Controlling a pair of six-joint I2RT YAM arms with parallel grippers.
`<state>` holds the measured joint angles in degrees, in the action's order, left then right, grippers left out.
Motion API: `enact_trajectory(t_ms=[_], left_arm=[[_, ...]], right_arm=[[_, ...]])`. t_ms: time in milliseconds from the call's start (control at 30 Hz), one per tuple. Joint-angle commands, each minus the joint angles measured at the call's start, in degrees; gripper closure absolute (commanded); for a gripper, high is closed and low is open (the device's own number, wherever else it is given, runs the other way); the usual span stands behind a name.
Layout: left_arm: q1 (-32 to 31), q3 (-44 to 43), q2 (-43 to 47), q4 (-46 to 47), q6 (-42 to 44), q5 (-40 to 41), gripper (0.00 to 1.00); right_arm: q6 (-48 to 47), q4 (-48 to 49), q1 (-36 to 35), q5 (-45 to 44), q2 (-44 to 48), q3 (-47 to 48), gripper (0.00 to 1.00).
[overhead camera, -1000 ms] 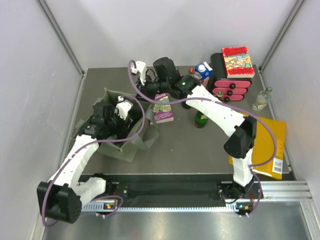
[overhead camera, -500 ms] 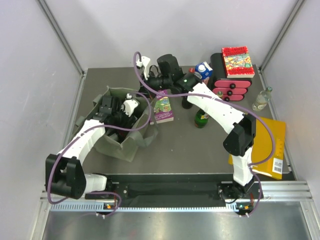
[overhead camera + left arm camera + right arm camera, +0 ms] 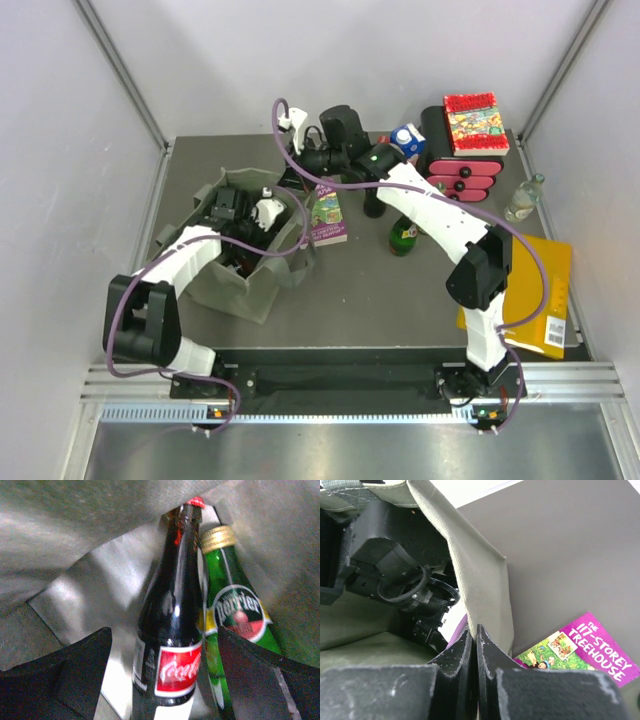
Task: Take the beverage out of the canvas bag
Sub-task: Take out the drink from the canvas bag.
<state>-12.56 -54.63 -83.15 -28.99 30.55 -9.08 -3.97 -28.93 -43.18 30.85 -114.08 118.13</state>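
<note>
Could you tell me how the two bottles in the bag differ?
The cola bottle is dark with a red label and red cap; the Perrier bottle is green with a gold cap. The cola bottle sits inside the open left claw; the Perrier bottle lies partly behind its edge. Both lie side by side inside the canvas bag.

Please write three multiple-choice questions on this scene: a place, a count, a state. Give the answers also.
1. Where does the purple book lie? A) on the table beside the canvas bag B) inside the bag C) on a shelf
2. How many bottles are in the bag? A) one B) two C) three
3. The right gripper is: A) open B) holding a bottle C) shut on the bag's rim
A: the top view shows it there. B: Coca-Cola bottle and Perrier bottle, left wrist view. C: it pinches the cloth.
</note>
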Motion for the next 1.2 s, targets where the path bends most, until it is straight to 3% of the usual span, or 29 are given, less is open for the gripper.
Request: enact_trajectory(t_ms=[0,267,400,500,533,767,867,1000,1167], left_arm=[[-0.5,-0.4,-4.9,0.3,0.4,1.2,0.1],[-0.5,3.2,-6.2,3.8,-0.3,2.4,0.18],[-0.5,4.4,-6.2,5.3,-0.1,2.4,0.28],[-0.5,4.9,-5.6,6.3,-0.8,2.7,0.38],[-0.5,5.0,-5.3,7.2,-1.2,2.8,0.49],[-0.5,2.1,1.1,5.4,-2.8,4.1,0.84],[-0.5,0.8,5.3,4.7,-2.7,4.2,0.93],[-0.5,1.2,10.6,3.9,-3.0,3.0,1.0],[-0.5,2.8,17.0,4.9,-4.3,2.5,1.0]], right_arm=[[0.7,2.4,-0.7,4.8,1.5,0.4,0.98],[0.4,2.6,-0.6,4.3,2.5,-1.1,0.97],[0.5,2.9,-0.6,4.1,2.8,-1.4,0.97],[0.5,3.0,-0.5,4.1,3.0,-1.7,0.97],[0.5,3.1,-0.5,4.1,3.0,-1.8,0.97],[0.7,3.6,-0.5,3.5,4.0,-2.4,0.96],[1.2,4.2,-0.3,3.0,4.3,-2.5,0.96],[2.4,4.8,0.5,3.3,4.9,-3.0,0.96],[2.9,4.9,1.0,3.3,5.4,-3.5,0.95]])
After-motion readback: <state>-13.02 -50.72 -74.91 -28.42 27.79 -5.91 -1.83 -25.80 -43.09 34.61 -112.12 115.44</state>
